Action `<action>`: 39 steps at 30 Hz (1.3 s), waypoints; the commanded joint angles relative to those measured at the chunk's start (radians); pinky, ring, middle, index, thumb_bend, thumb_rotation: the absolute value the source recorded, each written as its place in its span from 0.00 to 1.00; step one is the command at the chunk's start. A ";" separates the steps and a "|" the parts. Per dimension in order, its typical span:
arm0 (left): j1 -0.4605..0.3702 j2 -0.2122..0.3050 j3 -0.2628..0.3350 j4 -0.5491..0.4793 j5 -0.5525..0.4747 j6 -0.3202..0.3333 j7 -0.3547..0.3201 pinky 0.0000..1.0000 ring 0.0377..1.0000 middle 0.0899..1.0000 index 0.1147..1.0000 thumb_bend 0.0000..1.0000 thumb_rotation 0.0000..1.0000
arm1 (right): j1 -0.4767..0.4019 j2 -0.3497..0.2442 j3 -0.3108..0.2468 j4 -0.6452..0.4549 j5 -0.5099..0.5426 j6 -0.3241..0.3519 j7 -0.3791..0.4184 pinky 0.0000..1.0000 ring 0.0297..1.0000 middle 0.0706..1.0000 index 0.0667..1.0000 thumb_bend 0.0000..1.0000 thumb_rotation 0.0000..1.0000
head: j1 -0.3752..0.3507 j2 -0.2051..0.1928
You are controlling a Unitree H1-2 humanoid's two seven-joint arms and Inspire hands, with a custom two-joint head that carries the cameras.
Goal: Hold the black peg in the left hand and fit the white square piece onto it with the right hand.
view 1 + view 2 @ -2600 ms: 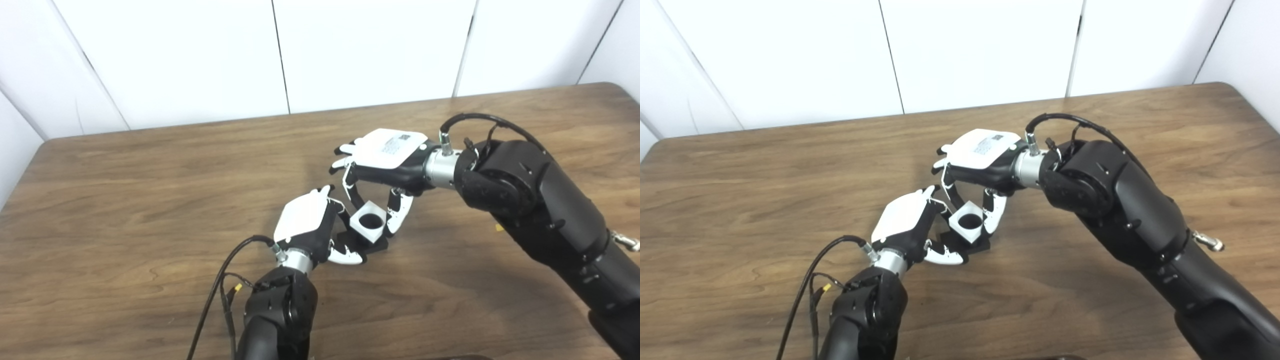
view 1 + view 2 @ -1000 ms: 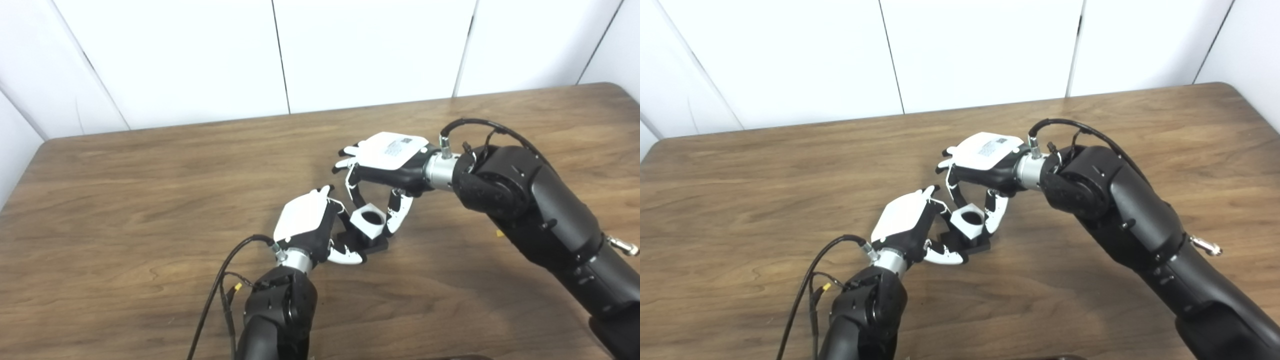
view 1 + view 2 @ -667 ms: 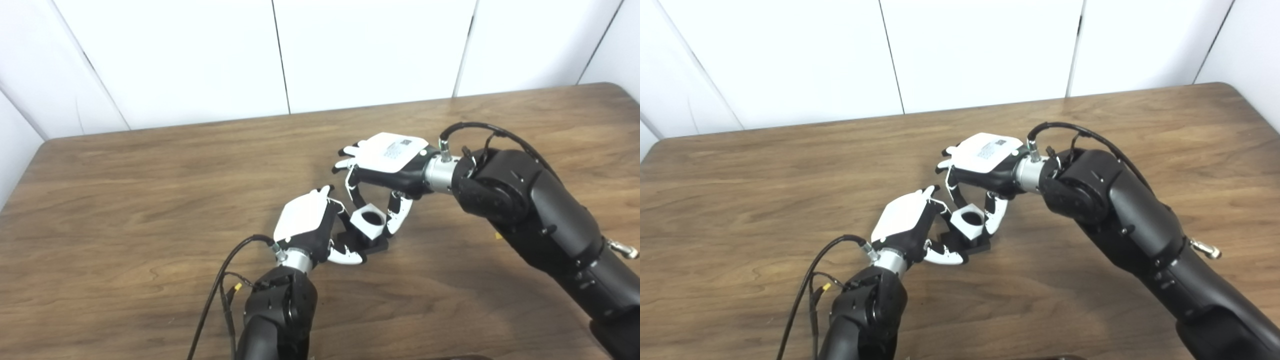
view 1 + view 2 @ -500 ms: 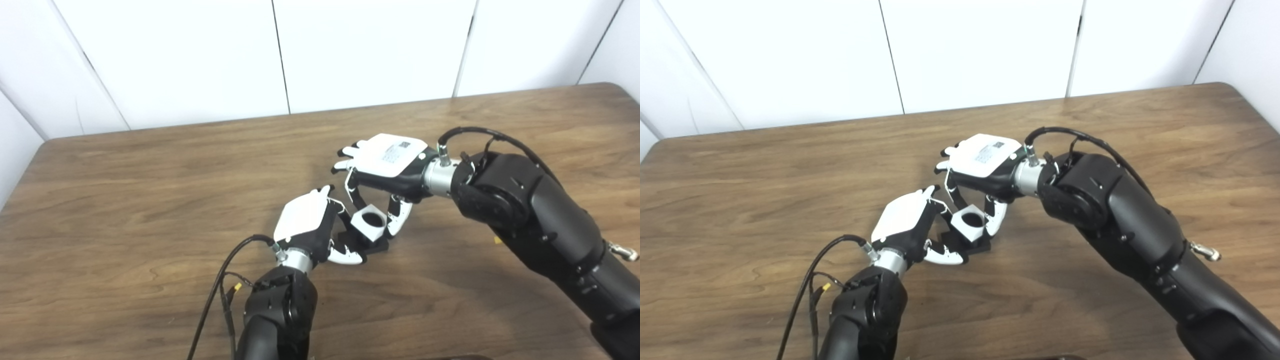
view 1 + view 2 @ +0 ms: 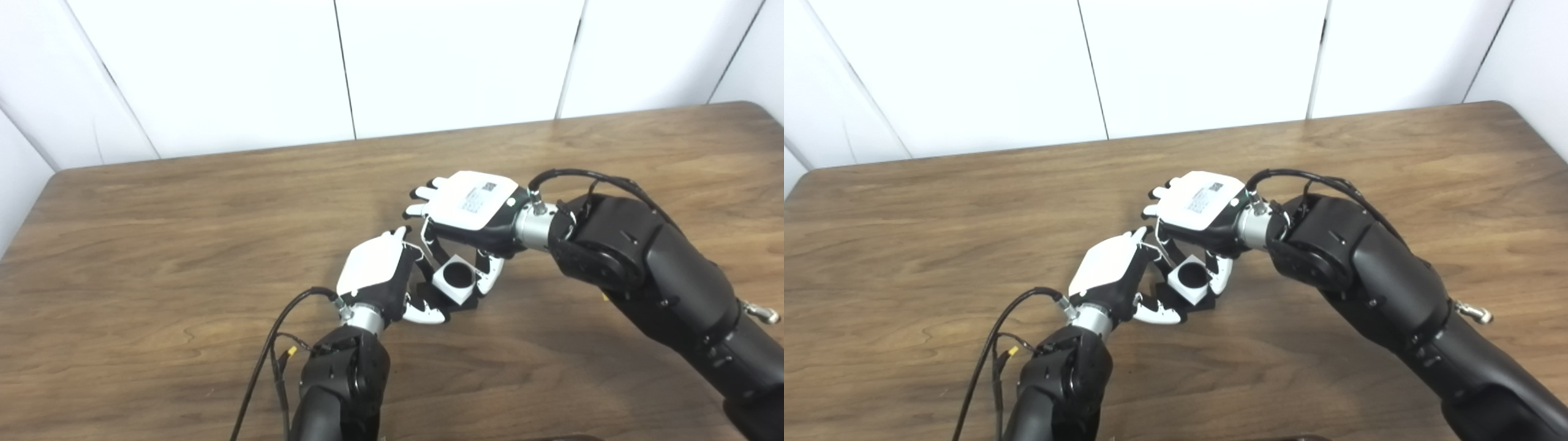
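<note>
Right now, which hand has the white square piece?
The right hand, arm entering from the right: its fingers straddle the white square piece. The left hand sits lower, gripping the black peg base beneath it.

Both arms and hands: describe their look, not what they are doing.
Both arms are bulky matte black with silver wrist collars. The left hand and right hand have white back plates and black-and-white fingers; the right plate bears a small printed label. Black cables loop at each wrist.
</note>
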 commanded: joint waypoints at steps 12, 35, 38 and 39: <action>-0.012 -0.078 0.000 0.028 0.033 0.013 0.009 1.00 1.00 0.99 0.41 0.52 0.05 | -0.012 -0.011 -0.020 0.066 -0.049 -0.034 -0.041 1.00 1.00 0.93 0.62 0.89 0.20 | 0.005 0.000; -0.017 -0.070 0.009 0.034 0.032 0.014 0.002 1.00 1.00 0.99 0.41 0.52 0.05 | -0.035 0.003 -0.078 0.094 -0.031 -0.004 -0.024 1.00 1.00 0.98 0.75 1.00 0.35 | 0.007 -0.010; -0.017 -0.066 0.009 0.034 0.025 0.013 0.004 1.00 1.00 0.99 0.41 0.52 0.05 | -0.039 0.004 -0.084 0.093 -0.030 0.000 -0.017 1.00 1.00 0.98 0.76 1.00 0.36 | 0.008 -0.014; -0.016 -0.066 0.010 0.032 0.023 0.013 0.003 1.00 1.00 0.99 0.41 0.52 0.05 | -0.041 0.004 -0.084 0.093 -0.033 -0.001 -0.014 1.00 1.00 0.99 0.76 1.00 0.37 | 0.009 -0.014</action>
